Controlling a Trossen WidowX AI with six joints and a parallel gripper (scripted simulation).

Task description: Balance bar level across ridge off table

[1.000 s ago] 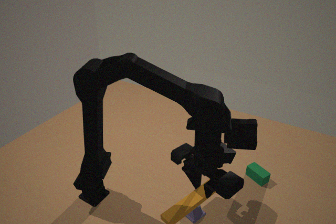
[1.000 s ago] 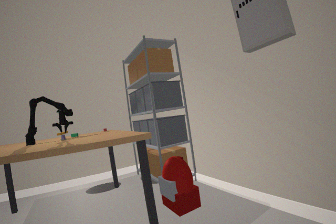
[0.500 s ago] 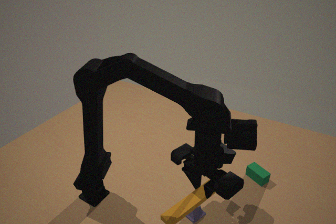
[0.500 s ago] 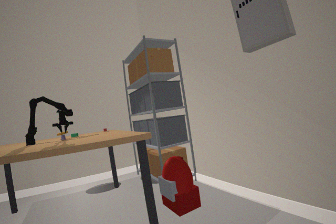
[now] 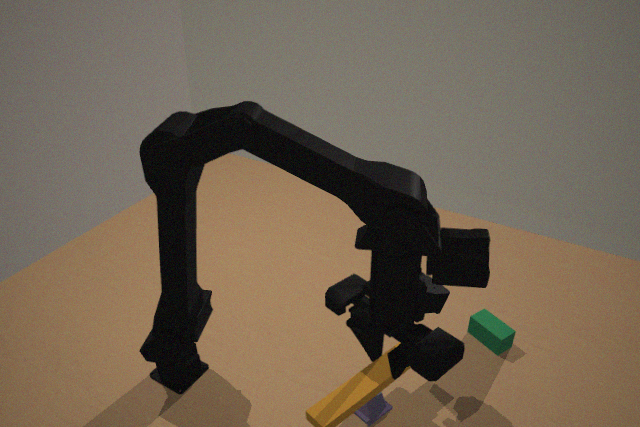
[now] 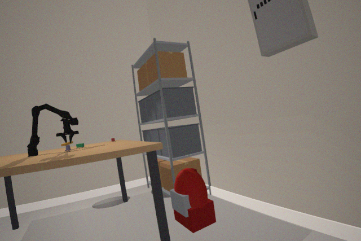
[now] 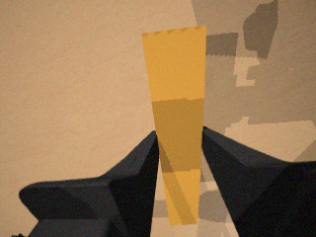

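Note:
The yellow bar (image 5: 351, 392) (image 6: 66, 144) (image 7: 177, 74) is gripped across its width, its length running between the fingers in the wrist view. My gripper (image 5: 390, 360) (image 6: 69, 142) (image 7: 178, 133) is shut on the bar. The purple ridge (image 5: 373, 408) (image 6: 67, 148) stands on the table (image 5: 289, 257) (image 6: 136, 145) beneath the bar. In the exterior view the bar looks near level, right at the ridge's top; whether they touch is too small to tell. The ridge is hidden by the bar in the wrist view.
A green block (image 5: 491, 331) (image 6: 80, 145) lies on the table beyond the gripper, away from the arm's base. A small red block (image 6: 113, 139) lies farther off on the table. A shelf rack (image 6: 162, 101) and a red object (image 6: 190, 191) stand on the floor beyond the table.

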